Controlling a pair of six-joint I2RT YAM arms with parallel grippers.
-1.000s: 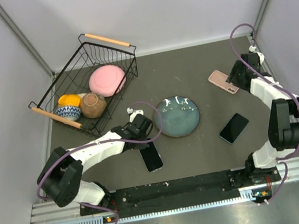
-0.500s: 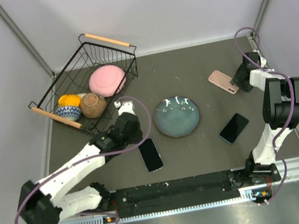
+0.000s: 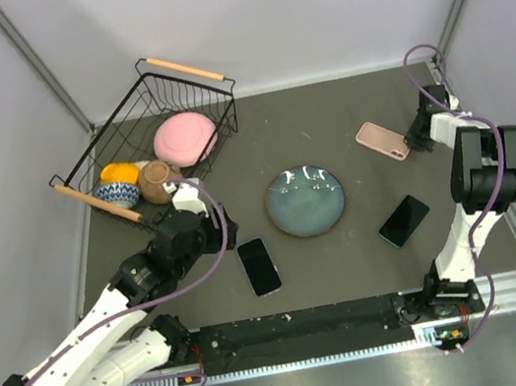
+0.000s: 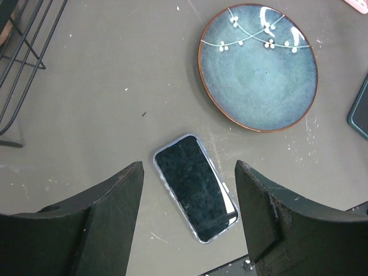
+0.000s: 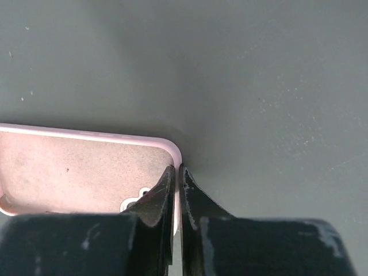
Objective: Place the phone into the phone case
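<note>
The pink phone case (image 3: 381, 141) lies open side up at the right rear of the table. My right gripper (image 3: 410, 141) is shut on its right rim; in the right wrist view the pink rim sits pinched between the fingertips (image 5: 176, 169) beside the case's inside (image 5: 75, 167). A black phone with a silvery edge (image 3: 259, 266) lies face up near the front. My left gripper (image 3: 214, 227) hangs open above and left of it, and the phone (image 4: 195, 195) shows between the spread fingers, untouched. A second dark phone (image 3: 404, 220) lies at the front right.
A blue-green plate (image 3: 305, 201) sits mid-table between the two phones. A black wire basket (image 3: 103, 165) at the back left holds a pink plate, bowls and an orange thing. Grey walls close in both sides.
My left gripper opened and pulled back left and upward from the silvery-edged phone. My right gripper closed on the pink case's rim, and the case shifted slightly.
</note>
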